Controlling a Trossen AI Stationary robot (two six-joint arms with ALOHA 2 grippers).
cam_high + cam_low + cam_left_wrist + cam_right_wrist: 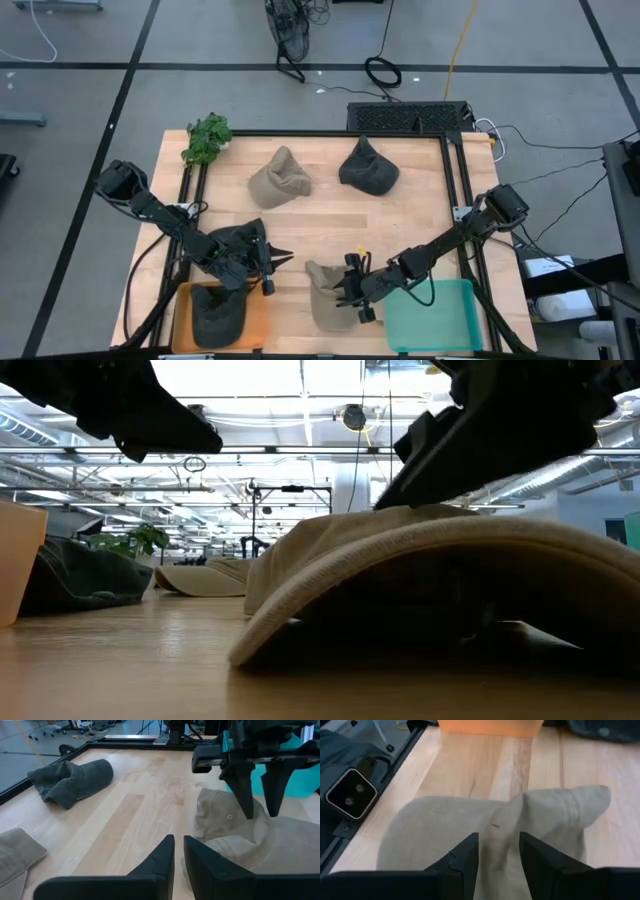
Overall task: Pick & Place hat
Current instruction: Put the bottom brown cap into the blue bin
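Just beneath the right gripper, whose 2 fingers stand apart, lies a tan hat; the left gripper's fingers sit narrow, holding nothing.

One camera looks straight down over me, one skims the tabletop; both my wrist cameras closely share the tan hat.

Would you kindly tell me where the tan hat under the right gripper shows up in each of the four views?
High view: tan hat, bottom centre.
Low view: tan hat fills the foreground, centre-right.
Left wrist view: tan hat, right side.
Right wrist view: tan hat, centre.
Shared landmark: right gripper directly over it, fingers open.
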